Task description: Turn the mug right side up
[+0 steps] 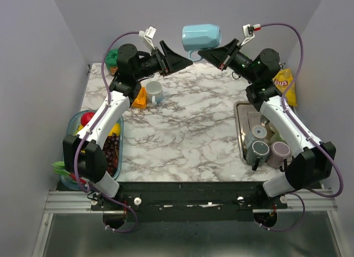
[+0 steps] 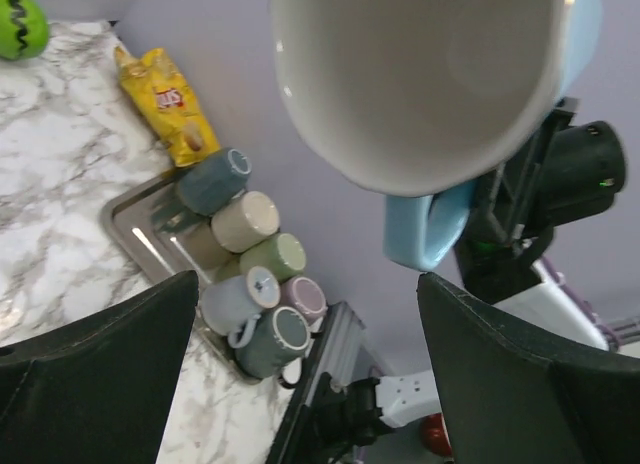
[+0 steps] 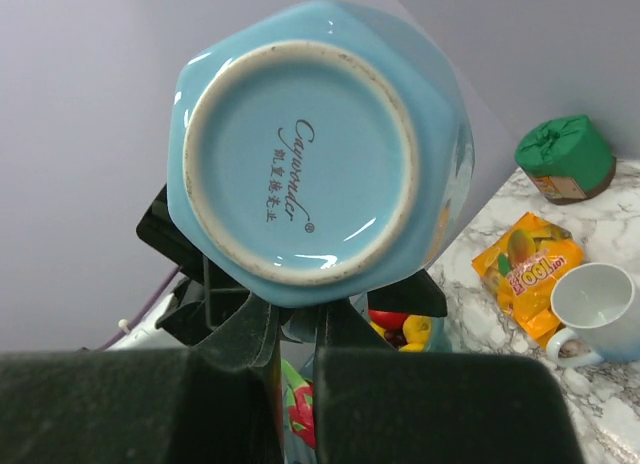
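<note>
Mug (image 1: 201, 36), pale blue glazed ceramic, lies on its side in the air, high over the far edge of the table (image 1: 188, 118). Our right hand (image 1: 213, 54) is clamped on its handle. Our left hand (image 1: 177, 56) is spread wide, facing the open mouth, apparently not touching. We judge the mug rigid, fairly heavy, slick and breakable. A handle hold may pivot; the wall at the rim offers firmer purchase.

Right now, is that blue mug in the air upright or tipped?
Tipped on its side: the blue mug shows its open mouth to the left wrist camera, its base to the right wrist camera.
</note>
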Robot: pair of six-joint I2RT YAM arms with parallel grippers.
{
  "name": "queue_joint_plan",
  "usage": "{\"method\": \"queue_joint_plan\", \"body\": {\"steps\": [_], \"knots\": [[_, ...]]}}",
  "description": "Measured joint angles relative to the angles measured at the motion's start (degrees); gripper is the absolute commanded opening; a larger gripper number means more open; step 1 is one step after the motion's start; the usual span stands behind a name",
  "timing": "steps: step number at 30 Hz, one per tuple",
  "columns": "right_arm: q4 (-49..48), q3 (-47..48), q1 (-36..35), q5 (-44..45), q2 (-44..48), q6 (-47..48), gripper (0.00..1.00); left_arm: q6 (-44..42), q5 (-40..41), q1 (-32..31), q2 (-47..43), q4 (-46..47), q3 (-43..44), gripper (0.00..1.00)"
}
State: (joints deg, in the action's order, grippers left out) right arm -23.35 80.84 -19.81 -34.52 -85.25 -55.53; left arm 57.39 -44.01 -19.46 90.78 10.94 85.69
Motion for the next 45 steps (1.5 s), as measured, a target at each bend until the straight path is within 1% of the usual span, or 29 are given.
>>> {"method": "queue_joint_plan", "body": {"steps": [2, 7, 11, 14, 15, 17, 18, 20, 21, 23, 24, 29, 33, 34, 35, 36, 38, 45], "knots": [[-1.03, 0.39, -0.15, -0.46, -0.7, -0.5, 0.01, 5.14, -0.81, 0.0, 0.07, 5.29, -0.2, 0.99], [-1.25, 0.42, -0.46, -0.79, -2.21, -1.42, 0.01, 14.47, -2.16, 0.02, 0.07, 19.21, -2.6, 0.99], [-1.22, 0.42, -0.5, -0.9, -2.75, -1.66, 0.01, 17.99, -2.32, 0.0, 0.09, 24.02, -4.28, 0.98], [-1.88, 0.42, -0.68, -1.18, -2.75, -1.86, 0.01, 19.85, -2.27, 0.0, 0.33, 25.86, -4.48, 0.94], [-2.16, 0.42, -0.72, -1.18, -2.75, -1.81, 0.01, 20.22, -2.27, 0.0, 0.42, 26.23, -4.48, 0.89], [-2.38, 0.42, -0.92, -1.22, -2.75, -1.79, 0.01, 21.14, -2.03, 0.0, 0.76, 26.95, -4.48, 0.84], [-2.45, 0.42, -1.05, -1.25, -2.75, -1.77, 0.01, 21.66, -1.88, 0.0, 1.03, 27.28, -4.48, 0.77], [-2.51, 0.42, -1.27, -1.33, -2.78, -1.7, 0.01, 22.75, -1.49, 0.0, 1.75, 28.02, -4.48, 0.71], [-2.58, 0.42, -1.42, -1.4, -2.82, -1.68, 0.01, 23.17, -1.27, -0.07, 2.19, 28.35, -4.48, 0.65], [-2.8, 0.42, -1.68, -1.53, -2.95, -1.68, 0.01, 24.2, -0.74, -0.17, 2.95, 28.65, -4.48, 0.6], [-2.91, 0.42, -1.84, -1.66, -3.02, -1.68, 0.01, 24.76, -0.26, -0.28, 3.39, 28.76, -4.48, 0.53], [-3.78, 0.33, -2.1, -1.81, -3.43, -1.68, 0.01, 26.71, 0.5, -0.52, 4.22, 29.24, -4.39, 0.39], [-5.38, 0.22, -2.36, -1.81, -3.43, -1.86, 0.01, 27.69, 0.94, -0.55, 4.52, 29.66, -4.39, 0.21], [-5.79, 0.07, -2.36, -1.84, -3.43, -1.95, 0.01, 27.87, 0.94, -0.55, 4.63, 29.77, -4.39, 0.19], [-6.03, -0.15, -2.36, -1.81, -3.41, -2.03, 0.01, 28.06, 0.94, -0.55, 4.81, 29.97, -4.39, 0.15], [-6.32, -0.46, -2.34, -1.79, -3.41, -2.05, 0.01, 28.22, 0.92, -0.55, 4.96, 30.1, -4.39, 0.07], [-6.73, -0.96, -2.27, -1.68, -3.41, -2.19, 0.01, 28.48, 0.81, -0.55, 5.2, 30.1, -4.39, 0.0], [-6.38, -1.42, -2.21, -0.96, -3.32, -1.73, 0.01, 28.17, 0.79, -0.55, 5.57, 29.92, -4.39, 0.0]]}}
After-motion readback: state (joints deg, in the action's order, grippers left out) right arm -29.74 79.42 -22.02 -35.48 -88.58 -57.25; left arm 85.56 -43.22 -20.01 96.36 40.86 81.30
